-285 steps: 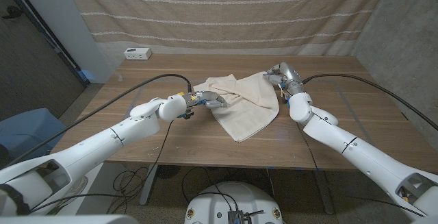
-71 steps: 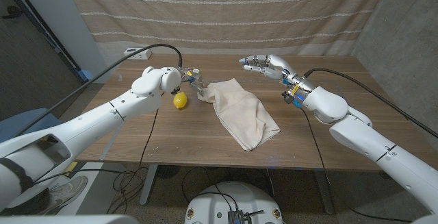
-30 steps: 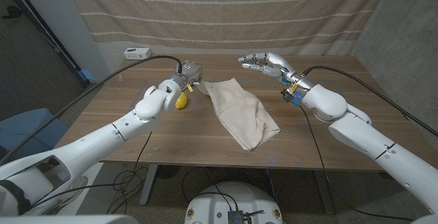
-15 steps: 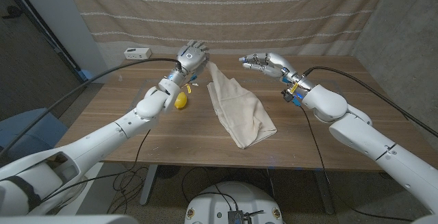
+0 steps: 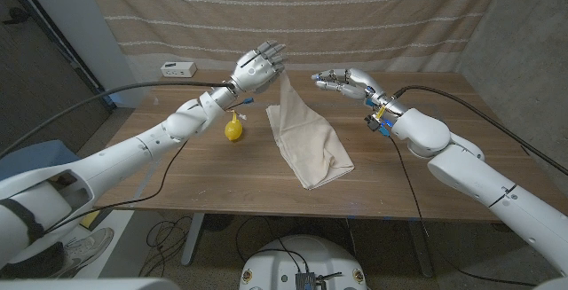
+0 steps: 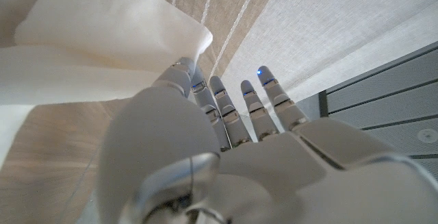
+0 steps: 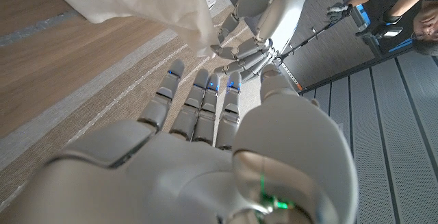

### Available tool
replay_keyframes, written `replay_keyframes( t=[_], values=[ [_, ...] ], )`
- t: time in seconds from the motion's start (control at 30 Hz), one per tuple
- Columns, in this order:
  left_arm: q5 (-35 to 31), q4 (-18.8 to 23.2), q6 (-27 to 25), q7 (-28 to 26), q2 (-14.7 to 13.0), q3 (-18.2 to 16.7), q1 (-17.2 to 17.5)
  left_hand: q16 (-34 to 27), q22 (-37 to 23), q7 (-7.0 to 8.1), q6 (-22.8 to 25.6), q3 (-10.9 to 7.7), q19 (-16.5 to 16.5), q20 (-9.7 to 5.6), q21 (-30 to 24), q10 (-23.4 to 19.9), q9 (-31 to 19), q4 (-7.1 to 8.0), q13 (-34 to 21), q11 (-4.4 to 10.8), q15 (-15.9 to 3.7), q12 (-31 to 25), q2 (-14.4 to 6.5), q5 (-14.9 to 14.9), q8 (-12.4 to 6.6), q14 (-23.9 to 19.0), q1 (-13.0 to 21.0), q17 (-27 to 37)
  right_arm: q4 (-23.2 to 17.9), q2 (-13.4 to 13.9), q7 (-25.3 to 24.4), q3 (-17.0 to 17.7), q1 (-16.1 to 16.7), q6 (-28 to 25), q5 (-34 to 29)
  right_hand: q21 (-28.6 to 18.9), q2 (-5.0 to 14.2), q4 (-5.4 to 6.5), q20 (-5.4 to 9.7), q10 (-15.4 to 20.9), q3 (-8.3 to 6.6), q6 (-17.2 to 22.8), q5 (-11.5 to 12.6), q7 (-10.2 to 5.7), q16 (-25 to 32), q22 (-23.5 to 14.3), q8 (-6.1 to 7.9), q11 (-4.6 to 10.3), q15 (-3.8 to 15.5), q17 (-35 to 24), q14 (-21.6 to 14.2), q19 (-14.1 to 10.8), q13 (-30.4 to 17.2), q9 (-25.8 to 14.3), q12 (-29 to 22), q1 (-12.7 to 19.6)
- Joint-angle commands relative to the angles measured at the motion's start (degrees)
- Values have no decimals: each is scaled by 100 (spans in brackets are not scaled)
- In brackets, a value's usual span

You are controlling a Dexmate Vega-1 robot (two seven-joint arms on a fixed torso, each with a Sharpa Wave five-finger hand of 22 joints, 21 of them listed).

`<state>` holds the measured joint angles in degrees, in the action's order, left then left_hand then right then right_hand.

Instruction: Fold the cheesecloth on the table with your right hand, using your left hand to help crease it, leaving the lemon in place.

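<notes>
Both hands are up off the wooden table (image 5: 177, 179) right now. The left hand (image 5: 257, 63) is raised above the far edge with its fingers mostly spread, and one corner of the cheesecloth (image 5: 306, 139) hangs from it; from the left wrist view the cloth (image 6: 89, 46) seems pinched between the thumb and a finger (image 6: 179, 80), though I cannot see the contact itself cleanly. The right hand (image 5: 348, 82) hovers near the far edge on the right side, fingers loosely apart and curved, holding nothing.

The cheesecloth runs as a long, narrow strip from that lifted corner down to the tabletop's middle, where its lower end lies bunched toward the near edge. It looks doubled over lengthwise already, so I would judge at least one fold made. It is not yet tidy: the strip is slanted, one end is in the air, and no crease has been pressed flat. What seems left is laying the raised end down, folding again and pressing the crease.

The lemon (image 5: 233, 129) sits on the tabletop left of the cloth, apart from it, below the left forearm, so that part of the task holds.

A small white box (image 5: 178, 69) sits at the far left corner; any label on it is too small to read, and I see no other writing.
</notes>
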<state>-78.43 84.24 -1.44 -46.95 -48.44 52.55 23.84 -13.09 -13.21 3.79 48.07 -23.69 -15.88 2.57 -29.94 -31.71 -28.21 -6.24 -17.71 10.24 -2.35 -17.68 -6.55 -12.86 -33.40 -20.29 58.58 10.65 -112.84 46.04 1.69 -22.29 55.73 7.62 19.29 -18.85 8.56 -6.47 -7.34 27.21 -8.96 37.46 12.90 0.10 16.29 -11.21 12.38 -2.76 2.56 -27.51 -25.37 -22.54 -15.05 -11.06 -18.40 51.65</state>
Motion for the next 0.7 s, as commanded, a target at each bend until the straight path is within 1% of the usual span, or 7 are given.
replay_keyframes(
  t=[0.03, 0.2, 0.33, 0.53, 0.63, 0.67, 0.7],
  values=[
    [-803, -250, 766, -19, -478, 526, -166, 26, -12, 242, 424, -7, 14, -33, -33, -13, 61, -61, -33, 10, -914, -19, 74, 28, -266, -45, 5, 22, -34, -63, -158, -75, -174, -509, 53, -1, 84, 1, 42, 4, -66, -38, -38, -2, 46, -17, -26, -48, -15, -28, -13, -42, -17, -21, 34, 38],
    [-1193, -282, 634, 127, -630, 600, -118, 50, -8, 274, 421, 3, 66, -12, -37, -16, 134, -74, -44, 16, -899, -5, 77, 45, -238, -15, 3, 32, 126, -160, -38, -221, -432, -581, 52, -8, 98, 19, 51, 6, -69, -52, -50, 4, 54, -18, -35, -55, -29, -36, -21, -56, -21, -22, 35, 15],
    [-1328, -384, 495, 302, -660, 600, -92, 70, 1, 439, 669, 76, 87, -9, -67, -82, 277, -139, -60, 39, -935, -6, 184, 67, -265, -12, 24, 30, 269, -249, 49, -320, -600, -610, 86, -11, 100, 36, 56, -3, -66, -72, -64, 6, 56, -20, -47, -58, -36, -45, -13, -58, -25, -23, 40, -14],
    [-1482, -370, 493, 976, -743, 634, -104, 35, 12, 422, 843, 161, 63, -77, -114, -207, 457, -238, -54, 105, -1007, -18, 234, 105, -226, -82, 158, 32, 341, -289, 23, -349, -669, -643, 110, -14, 117, 81, 63, -17, -57, -113, -85, 16, 65, -22, -66, -85, -47, -62, -7, -57, -31, -25, 47, -77],
    [-1452, -141, 501, 1625, -815, 580, -38, 79, 38, 559, 267, 394, 147, -69, -140, -35, 721, -220, 8, 51, -951, 136, 321, 191, 156, 50, 152, 41, 368, -304, -32, -331, -662, -678, 149, -28, 132, 105, 86, -19, -57, -115, -96, 14, 77, -23, -68, -104, -45, -74, -22, -85, -34, -26, 49, -109],
    [-1372, -45, 546, 1865, -843, 539, -13, 102, 59, 583, 96, 566, 212, -82, -131, 53, 819, -159, 35, 47, -929, 207, 412, 194, 283, 92, 2, 28, 394, -312, -19, -330, -672, -671, 173, -27, 136, 110, 86, -17, -57, -124, -98, 8, 81, -23, -72, -96, -44, -77, -27, -83, -35, -26, 48, -115],
    [-1270, 94, 613, 2220, -874, 484, 8, 153, 92, 667, -142, 826, 310, -94, -107, 189, 1019, -57, 77, 71, -875, 310, 628, 140, 519, 210, -334, 22, 405, -315, -24, -334, -682, -678, 174, -36, 139, 115, 88, -17, -59, -127, -103, 11, 90, -24, -74, -100, -36, -82, -41, -102, -36, -26, 49, -122]
  ],
)
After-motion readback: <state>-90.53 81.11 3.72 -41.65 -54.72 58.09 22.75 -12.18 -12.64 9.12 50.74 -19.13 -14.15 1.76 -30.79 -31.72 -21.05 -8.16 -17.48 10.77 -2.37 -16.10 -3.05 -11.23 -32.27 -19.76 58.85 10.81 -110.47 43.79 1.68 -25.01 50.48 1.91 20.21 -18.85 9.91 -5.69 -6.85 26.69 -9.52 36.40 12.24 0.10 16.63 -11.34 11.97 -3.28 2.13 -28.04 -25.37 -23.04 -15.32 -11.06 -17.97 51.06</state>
